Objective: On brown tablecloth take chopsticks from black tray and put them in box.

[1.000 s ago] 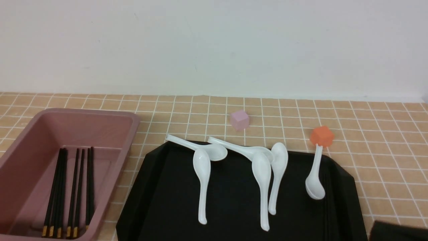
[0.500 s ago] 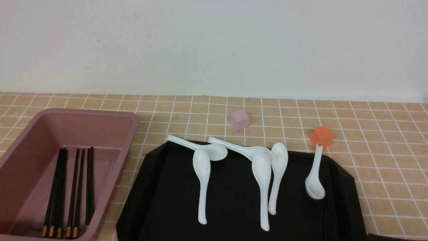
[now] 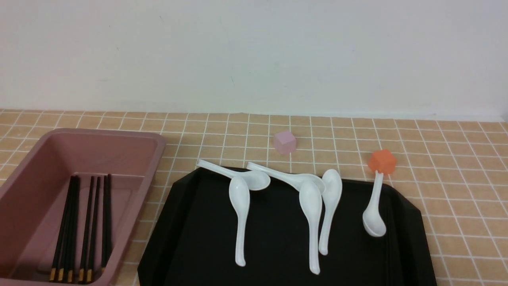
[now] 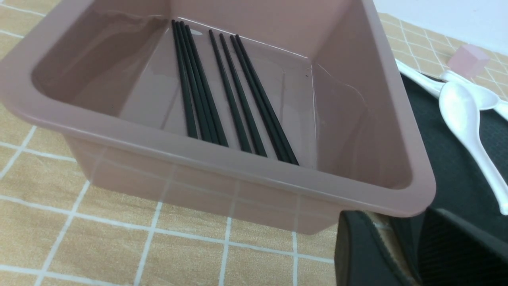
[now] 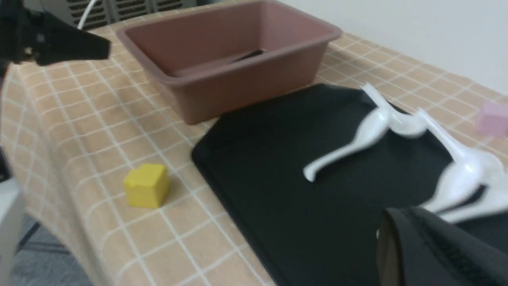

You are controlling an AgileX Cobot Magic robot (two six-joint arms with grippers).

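Several black chopsticks with gold tips lie lengthwise in the dusty-pink box at the left of the brown tablecloth; they also show in the left wrist view. The black tray holds white spoons and, along its right side, dark chopsticks. Neither gripper shows in the front view. My left gripper hangs just outside the box's near corner, slightly open with a narrow gap and empty. My right gripper hovers over the tray, fingers together and empty.
Several white spoons lie on the tray. A pale pink cube sits behind the tray. An orange cube touches one spoon's handle end. A yellow cube sits near the table's front edge. The left arm shows beside the box.
The dark edge of my right arm at the front view's bottom right corner has drawn back out of view. The chopsticks, spoons and cubes have not moved.
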